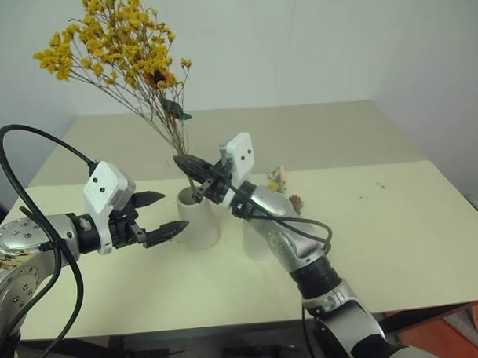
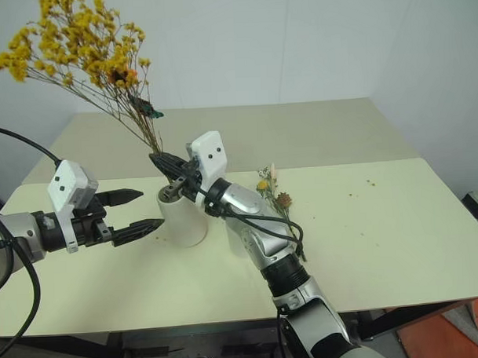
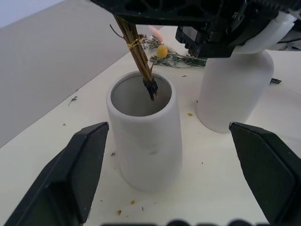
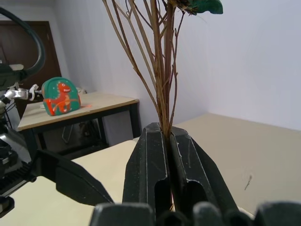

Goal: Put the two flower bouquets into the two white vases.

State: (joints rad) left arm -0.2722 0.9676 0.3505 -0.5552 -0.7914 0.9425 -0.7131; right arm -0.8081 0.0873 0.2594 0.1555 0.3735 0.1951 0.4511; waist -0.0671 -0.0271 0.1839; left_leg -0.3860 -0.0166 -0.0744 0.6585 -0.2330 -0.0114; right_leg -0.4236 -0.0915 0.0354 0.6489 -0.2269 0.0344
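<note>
My right gripper (image 1: 188,164) is shut on the stems of the bushy yellow bouquet (image 1: 116,38), which leans up and to the left. The stem ends (image 3: 150,87) dip into the mouth of the taller white vase (image 1: 200,226). To the left of this vase my left gripper (image 1: 173,211) is open, its fingers (image 3: 80,174) on either side of the vase and apart from it. The shorter rounded vase (image 3: 233,94) stands just right of the taller one, mostly hidden behind my right arm. The slim mixed bouquet (image 2: 276,195) lies on the table behind it.
The cream table (image 1: 398,236) has free room on its right half; small flower crumbs (image 1: 378,184) lie there. A second beige table (image 1: 324,129) stands behind, against the white wall. My left arm's black cable (image 1: 33,135) loops at the left.
</note>
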